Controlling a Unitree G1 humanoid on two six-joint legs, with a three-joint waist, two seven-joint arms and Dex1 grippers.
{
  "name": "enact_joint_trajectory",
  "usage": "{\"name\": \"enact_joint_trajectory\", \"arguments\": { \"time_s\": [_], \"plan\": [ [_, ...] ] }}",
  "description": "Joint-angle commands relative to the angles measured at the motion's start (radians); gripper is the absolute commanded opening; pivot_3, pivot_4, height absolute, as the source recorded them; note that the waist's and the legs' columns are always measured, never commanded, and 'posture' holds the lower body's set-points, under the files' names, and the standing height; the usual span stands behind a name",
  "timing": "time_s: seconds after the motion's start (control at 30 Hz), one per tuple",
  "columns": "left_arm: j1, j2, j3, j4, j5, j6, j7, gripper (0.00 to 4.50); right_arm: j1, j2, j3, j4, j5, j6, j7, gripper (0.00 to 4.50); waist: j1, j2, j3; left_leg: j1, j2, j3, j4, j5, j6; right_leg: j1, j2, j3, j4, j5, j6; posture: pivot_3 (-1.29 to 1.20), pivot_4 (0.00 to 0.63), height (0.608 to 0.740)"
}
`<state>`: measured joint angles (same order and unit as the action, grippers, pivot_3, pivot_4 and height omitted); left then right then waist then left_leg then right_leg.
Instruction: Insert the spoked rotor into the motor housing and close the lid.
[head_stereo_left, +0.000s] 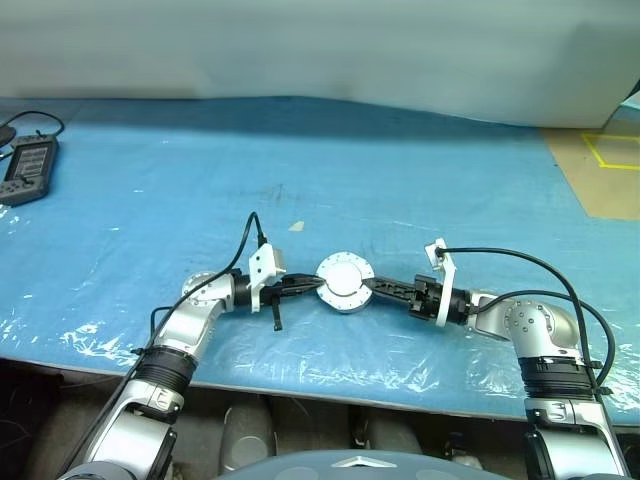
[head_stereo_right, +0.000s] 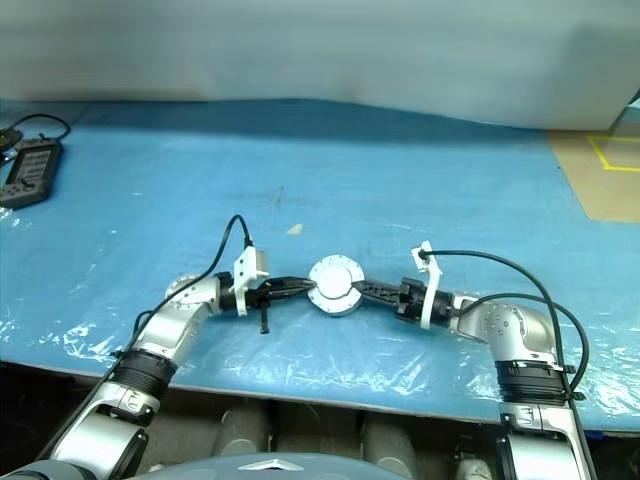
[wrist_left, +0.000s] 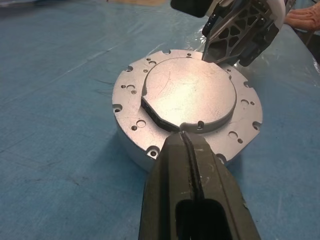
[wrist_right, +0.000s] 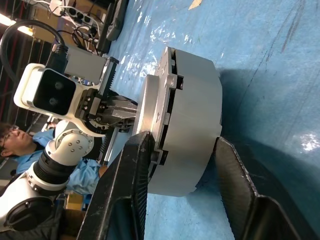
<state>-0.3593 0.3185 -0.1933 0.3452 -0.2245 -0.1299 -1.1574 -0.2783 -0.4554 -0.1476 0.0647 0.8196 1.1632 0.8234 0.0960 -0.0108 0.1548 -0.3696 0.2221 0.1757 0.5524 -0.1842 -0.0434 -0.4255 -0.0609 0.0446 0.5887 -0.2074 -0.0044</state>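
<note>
Above the blue plastic sheet that covers the table, near the front edge and between the two arms, the right gripper holds the motor housing, a round silver shell with the lid already lying on its top, smooth face with the raised middle upward. The windings and the spoked rotor are hidden under the lid, so what is inside cannot be told. Far off at the sheet's left edge lies a dark handheld controller with its cable, well apart from the work. A bare brown surface with yellow tape borders the sheet at the far right.

The left gripper reaches in from the robot's left, its two black fingers pressed flat together with nothing between them, their joined tips resting on the lid's flange at the foot of the raised middle. The right gripper comes in from the opposite side; its fingers straddle the assembly top and bottom, one on the lid's face and the other under the housing's base, closed up against it. A person in blue sits in the background of the right wrist view.
</note>
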Motion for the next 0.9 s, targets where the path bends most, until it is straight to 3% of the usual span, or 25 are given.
{"name": "enact_joint_trajectory", "arguments": {
  "time_s": [0.03,0.27,0.5,0.63,0.73,0.9],
  "plan": [
    [-0.004,-0.002,-0.012,0.013,0.01,-0.008,-0.005,0.0,0.004,0.001,0.006,-0.018,0.005,-0.013,0.009,1.19,0.0,0.0,0.0,0.0,0.0,0.0,0.0,0.0,0.0,0.0,0.0,0.0,0.0,0.0,0.0,0.0,0.15,0.74],
    [0.003,-0.025,0.024,-0.01,-0.02,0.071,0.06,0.0,-0.004,0.009,-0.006,-0.013,0.011,-0.017,-0.006,1.1,0.0,0.0,0.0,0.001,0.0,0.0,0.001,0.0,0.0,0.001,0.0,0.0,0.0,0.0,0.0,0.0,0.15,0.74],
    [0.012,-0.02,0.067,-0.049,-0.102,0.329,0.11,0.0,-0.046,0.042,-0.06,0.035,0.028,-0.021,-0.052,1.1,-0.001,0.0,0.0,0.001,0.0,0.0,0.001,0.0,0.0,0.001,0.0,0.0,0.001,0.0,0.0,0.0,0.15,0.74],
    [0.013,-0.045,0.131,-0.012,-0.156,0.272,0.104,0.0,-0.074,0.069,-0.102,0.066,0.043,-0.024,-0.091,1.1,-0.003,0.0,0.0,0.001,0.0,0.0,0.001,0.0,0.0,0.001,0.0,0.0,0.001,0.0,0.0,0.0,0.15,0.74],
    [0.004,-0.076,0.188,0.016,-0.199,0.32,0.152,0.54,-0.109,0.098,-0.154,0.106,0.061,-0.037,-0.135,1.1,-0.002,0.0,0.0,0.0,0.0,0.0,0.001,0.0,0.0,0.0,0.0,0.0,0.0,0.0,0.0,0.0,0.15,0.74],
    [-0.011,-0.112,0.27,-0.008,-0.315,0.439,0.171,2.26,-0.169,0.131,-0.244,0.171,0.098,-0.041,-0.197,1.1,-0.002,0.001,0.001,-0.003,0.0,0.0,0.0,0.0,0.0,-0.002,0.0,0.0,0.0,0.0,0.0,0.0,0.15,0.74]
  ]
}}
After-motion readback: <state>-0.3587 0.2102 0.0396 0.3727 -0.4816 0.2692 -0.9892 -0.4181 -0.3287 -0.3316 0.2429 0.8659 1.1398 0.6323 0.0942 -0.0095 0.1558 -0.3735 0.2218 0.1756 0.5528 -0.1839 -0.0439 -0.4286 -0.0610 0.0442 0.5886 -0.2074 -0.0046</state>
